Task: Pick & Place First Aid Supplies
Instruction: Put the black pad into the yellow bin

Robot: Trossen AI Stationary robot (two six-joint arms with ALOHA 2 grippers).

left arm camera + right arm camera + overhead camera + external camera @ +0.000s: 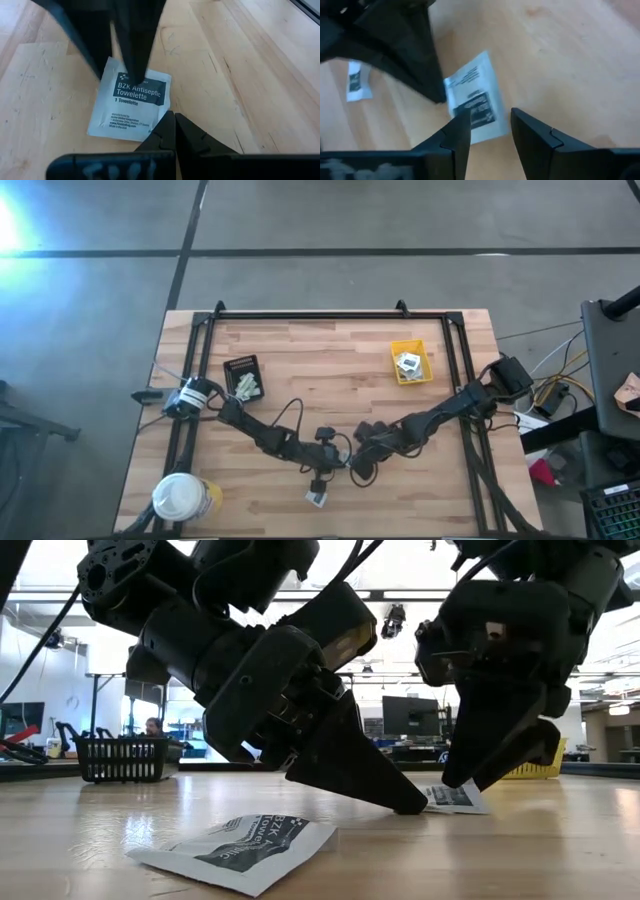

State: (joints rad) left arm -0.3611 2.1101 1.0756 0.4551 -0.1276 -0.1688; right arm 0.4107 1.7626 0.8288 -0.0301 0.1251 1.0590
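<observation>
Where the two grippers meet near the table's front middle, a towelette packet [131,104] lies flat on the wood, label up, white with a dark band. The left gripper [173,131] has its fingers pressed together, empty, tips touching the packet's edge. The right gripper [490,125] comes in from 3 o'clock with fingers parted, straddling that packet's corner, tips at the wood. A second packet [316,499] lies flat at 6 o'clock from the grippers, near the table's front edge, apart from both. More packets sit in the yellow bin [411,362] at 1 o'clock, and pale strips lie in the black tray [241,367] at 10 o'clock. A white-lidded tub [180,497] stands at 8 o'clock, on the front left corner of the table [330,350].
</observation>
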